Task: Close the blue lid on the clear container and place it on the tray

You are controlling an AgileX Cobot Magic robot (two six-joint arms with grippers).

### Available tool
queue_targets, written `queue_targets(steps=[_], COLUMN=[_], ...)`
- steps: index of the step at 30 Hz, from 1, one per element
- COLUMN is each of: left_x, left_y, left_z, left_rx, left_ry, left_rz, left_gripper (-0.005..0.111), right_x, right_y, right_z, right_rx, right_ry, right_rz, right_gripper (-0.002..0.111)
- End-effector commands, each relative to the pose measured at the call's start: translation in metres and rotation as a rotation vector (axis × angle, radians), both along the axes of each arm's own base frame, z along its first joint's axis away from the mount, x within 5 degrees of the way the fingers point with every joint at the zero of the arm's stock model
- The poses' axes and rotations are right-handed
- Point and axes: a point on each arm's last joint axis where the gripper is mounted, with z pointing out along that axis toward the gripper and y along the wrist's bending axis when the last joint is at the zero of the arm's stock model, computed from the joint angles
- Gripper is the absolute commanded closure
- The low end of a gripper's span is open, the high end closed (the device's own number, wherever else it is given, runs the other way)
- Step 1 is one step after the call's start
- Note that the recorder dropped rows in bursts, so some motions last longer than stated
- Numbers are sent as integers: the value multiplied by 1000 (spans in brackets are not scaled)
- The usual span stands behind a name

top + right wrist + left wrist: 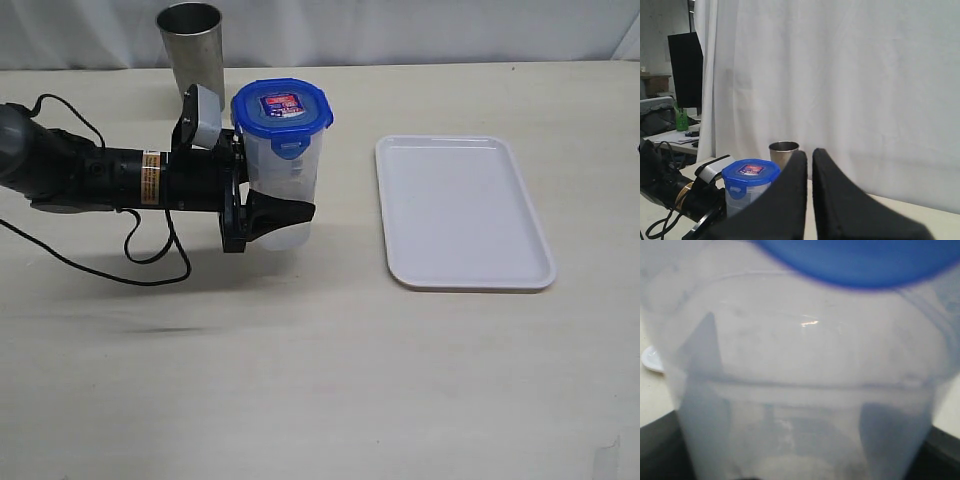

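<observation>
The clear container (290, 170) stands upright left of the tray (465, 210), with the blue lid (282, 107) sitting on its mouth, sticker up. My left gripper (285, 198) reaches in from the left and is shut on the container's lower half, one black finger (280, 213) across its front. In the left wrist view the container (805, 355) fills the frame, with the lid (860, 262) at its edge and the fingers (705, 405) dim behind the plastic. I cannot tell whether its base touches the table. My right gripper (809, 152) is shut on nothing, facing the lid (750, 172).
A grey steel cup (190, 45) stands just behind the left arm, near the table's back edge; the right wrist view shows the cup (784, 152) too. The left arm's black cable (150, 265) loops over the table on the left. A white curtain hangs behind.
</observation>
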Motion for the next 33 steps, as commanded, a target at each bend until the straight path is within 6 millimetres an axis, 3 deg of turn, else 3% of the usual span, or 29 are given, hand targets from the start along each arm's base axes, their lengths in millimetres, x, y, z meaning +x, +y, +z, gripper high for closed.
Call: queue_targets(steps=[1, 21, 25, 33], left_x=[1, 1, 0, 0], left_y=[-1, -1, -1, -1], left_z=[11, 11, 11, 11], left_rx=[-52, -51, -47, -47], left_ry=[-12, -12, -13, -13], left_rz=[2, 0, -7, -7], left_gripper=[107, 107, 107, 107], right_x=[-1, -1, -1, -3], right_y=[-1, -1, -1, -2], right_z=[0, 0, -12, -60], right_rx=[5, 6, -9, -86], right_ry=[-8, -9, 15, 132], right_rz=[-3, -3, -6, -5], right_gripper=[104, 104, 104, 104])
